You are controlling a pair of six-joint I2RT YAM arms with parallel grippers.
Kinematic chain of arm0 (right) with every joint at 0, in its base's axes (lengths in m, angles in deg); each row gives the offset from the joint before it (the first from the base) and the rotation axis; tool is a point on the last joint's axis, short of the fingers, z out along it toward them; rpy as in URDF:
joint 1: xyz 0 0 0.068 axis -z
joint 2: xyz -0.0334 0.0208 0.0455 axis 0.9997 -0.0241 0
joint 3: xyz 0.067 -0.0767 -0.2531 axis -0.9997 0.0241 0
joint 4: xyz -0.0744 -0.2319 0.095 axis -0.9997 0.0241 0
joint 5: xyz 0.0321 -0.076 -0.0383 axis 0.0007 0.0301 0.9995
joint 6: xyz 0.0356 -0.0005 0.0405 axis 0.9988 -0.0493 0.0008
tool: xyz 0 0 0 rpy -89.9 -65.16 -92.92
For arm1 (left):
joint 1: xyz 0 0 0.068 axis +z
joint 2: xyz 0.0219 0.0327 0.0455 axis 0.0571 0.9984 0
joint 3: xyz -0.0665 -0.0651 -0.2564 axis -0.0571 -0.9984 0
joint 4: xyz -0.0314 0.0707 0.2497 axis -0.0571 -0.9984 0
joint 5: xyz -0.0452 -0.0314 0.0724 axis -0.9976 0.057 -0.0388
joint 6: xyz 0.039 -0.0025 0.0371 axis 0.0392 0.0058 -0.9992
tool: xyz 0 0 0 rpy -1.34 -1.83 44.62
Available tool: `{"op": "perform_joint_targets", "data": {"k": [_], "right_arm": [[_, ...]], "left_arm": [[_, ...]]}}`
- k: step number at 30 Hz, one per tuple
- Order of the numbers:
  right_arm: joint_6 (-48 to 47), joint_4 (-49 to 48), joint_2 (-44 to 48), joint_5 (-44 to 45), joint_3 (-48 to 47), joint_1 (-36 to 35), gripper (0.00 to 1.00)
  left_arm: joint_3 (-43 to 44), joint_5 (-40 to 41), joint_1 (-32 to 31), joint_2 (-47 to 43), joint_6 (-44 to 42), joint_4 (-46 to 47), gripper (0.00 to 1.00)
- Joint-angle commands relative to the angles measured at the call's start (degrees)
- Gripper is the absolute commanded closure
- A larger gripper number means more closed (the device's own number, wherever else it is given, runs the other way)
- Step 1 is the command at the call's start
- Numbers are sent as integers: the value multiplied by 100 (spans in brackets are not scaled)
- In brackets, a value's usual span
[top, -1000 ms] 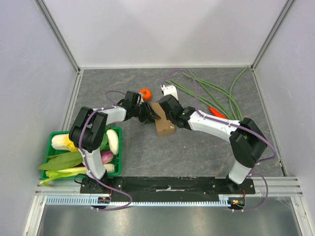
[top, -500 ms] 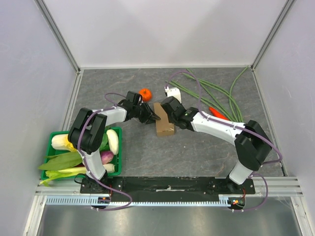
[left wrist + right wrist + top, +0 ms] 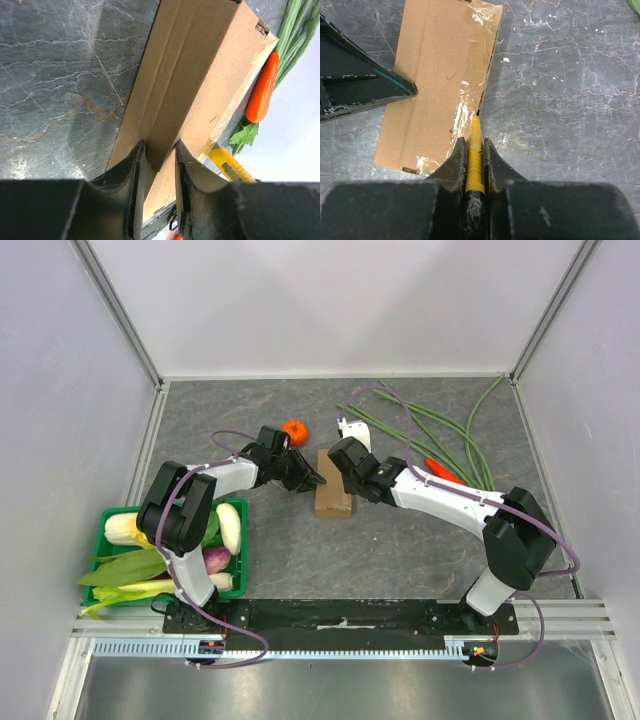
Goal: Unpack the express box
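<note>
One box (image 3: 333, 495) lay flat in the middle of the table (image 3: 400, 550). The left jaws pinched its cardboard edge; the right jaws pinched a yellow knife (image 3: 475, 165), tip against the box's taped seam.

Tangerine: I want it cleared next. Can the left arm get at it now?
Likely yes, once freed: the left gripper grips the express box, but the tangerine lies close beside its wrist, unobstructed.
</note>
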Motion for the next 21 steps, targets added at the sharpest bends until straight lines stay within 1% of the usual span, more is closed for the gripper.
{"op": "perform_joint_targets", "data": {"k": [1,3,6,7,10,12,14,17,18,19,20,21], "right_arm": [[177,797,33,-774,-204,-180,100],[168,797,-11,-757,-318,-189,100],[-33,727,-204,-467,-573,-189,100],[-199,648,-283,-397,-660,-181,100],[-542,403,-573,-282,-994,-172,100],[-666,296,-775,-352,-1206,-180,100],[-841,112,-924,-501,-1346,-180,100],[-956,-3,-1083,-581,-1504,-180,100],[-957,-20,-1118,-616,-1522,-180,100],[-974,-21,-1127,-625,-1531,-180,100],[-974,-29,-1128,-660,-1523,-180,100],[-957,-29,-1101,-677,-1505,-180,100]], "left_arm": [[-112,1077,61,158,253,-236,77],[-120,700,61,158,165,43,73],[-137,172,35,44,-89,334,57],[-199,66,26,-26,-264,335,49],[-426,-163,0,-325,-555,721,38],[-611,-207,9,-466,-670,844,35],[-674,-347,9,-449,-714,977,34],[-674,-436,8,-291,-627,933,41],[-665,-418,9,-247,-522,898,45],[-674,-322,9,-212,-469,846,53],[-674,-260,9,-203,-416,749,59],[-665,-182,9,-203,-320,679,67]]}}
